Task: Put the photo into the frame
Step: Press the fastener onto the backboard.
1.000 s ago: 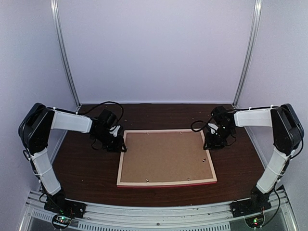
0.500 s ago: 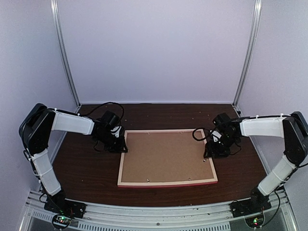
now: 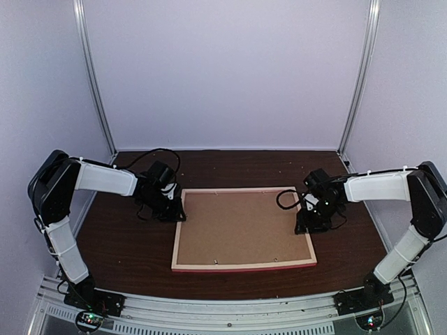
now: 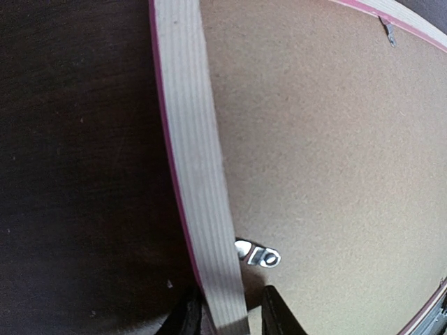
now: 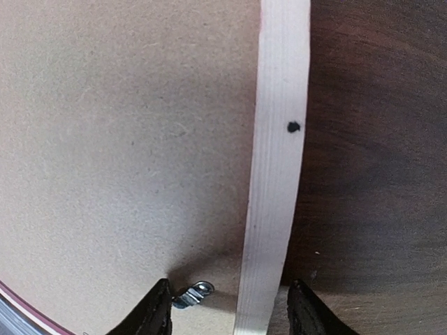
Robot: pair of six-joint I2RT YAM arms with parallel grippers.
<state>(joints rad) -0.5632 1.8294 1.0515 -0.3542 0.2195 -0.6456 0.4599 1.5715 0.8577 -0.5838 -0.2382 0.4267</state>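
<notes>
Frame [image 3: 241,264] lies flat on the table [image 3: 126,251], pale back up, long axis left-right between both arms. The brown backing board [image 3: 241,227] fills it; photo unseen. Left gripper [image 4: 230,317] straddles the frame's left short rail, fingers close to it, pinch uncertain. Right gripper [image 5: 227,314] straddles the right rail, spread with slack.

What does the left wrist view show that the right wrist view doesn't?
Only the left wrist view: the far rail of the frame, with a far tab beside it, and the left gripper straddling the left rail closely.
Only the right wrist view: a black dot on the right rail, and the right gripper straddling that rail with a wide gap.
Both: the frame lying back-up on the dark table, the brown backing board inside it, and a near tab by the fingers.
</notes>
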